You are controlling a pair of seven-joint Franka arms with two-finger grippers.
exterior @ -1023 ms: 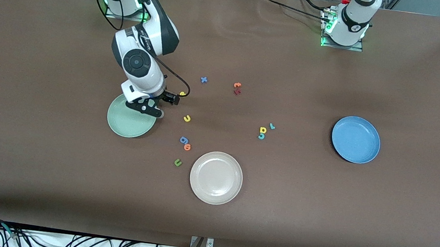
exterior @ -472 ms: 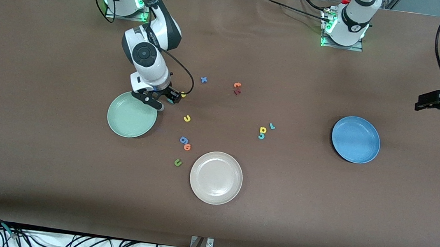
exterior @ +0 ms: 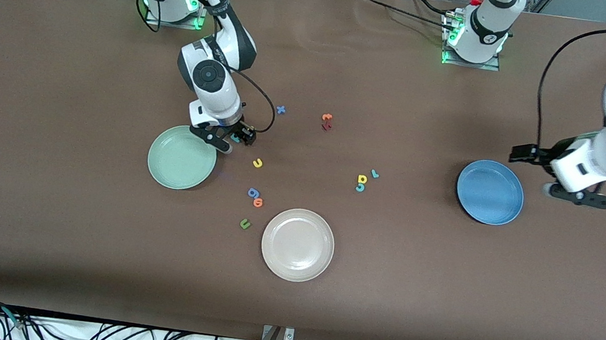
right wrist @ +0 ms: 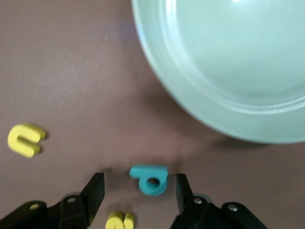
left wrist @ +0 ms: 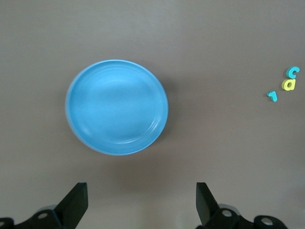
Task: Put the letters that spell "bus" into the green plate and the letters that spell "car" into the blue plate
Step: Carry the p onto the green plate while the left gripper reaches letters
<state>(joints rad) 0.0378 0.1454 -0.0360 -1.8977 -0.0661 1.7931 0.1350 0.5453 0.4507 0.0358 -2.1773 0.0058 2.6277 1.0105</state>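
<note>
My right gripper [exterior: 233, 140] [right wrist: 139, 191] is down at the table beside the green plate [exterior: 182, 157] [right wrist: 228, 71]. It is open, its fingers on either side of the teal b [exterior: 236, 137] [right wrist: 150, 179] without pinching it. The yellow s [right wrist: 120, 221] lies under the hand and the yellow u [exterior: 257, 162] [right wrist: 26, 140] a little nearer the front camera. My left gripper [exterior: 578, 197] [left wrist: 140, 205] hangs open and empty beside the blue plate [exterior: 490, 192] [left wrist: 116, 106], at the left arm's end. The teal c [exterior: 359, 188] [left wrist: 293, 72], yellow a [exterior: 362, 179] [left wrist: 289, 84] and teal r [exterior: 375, 173] [left wrist: 272, 96] lie together mid-table.
A beige plate [exterior: 298, 244] sits nearest the front camera. A blue g [exterior: 252, 192], orange o [exterior: 258, 202] and green u [exterior: 244, 223] lie between it and the green plate. A blue x [exterior: 281, 110], an orange t [exterior: 326, 117] and a red letter [exterior: 326, 127] lie toward the bases.
My right gripper has moved off the green plate's edge to the teal b, and its fingers have narrowed. My left arm has swung in from the table's end to beside the blue plate.
</note>
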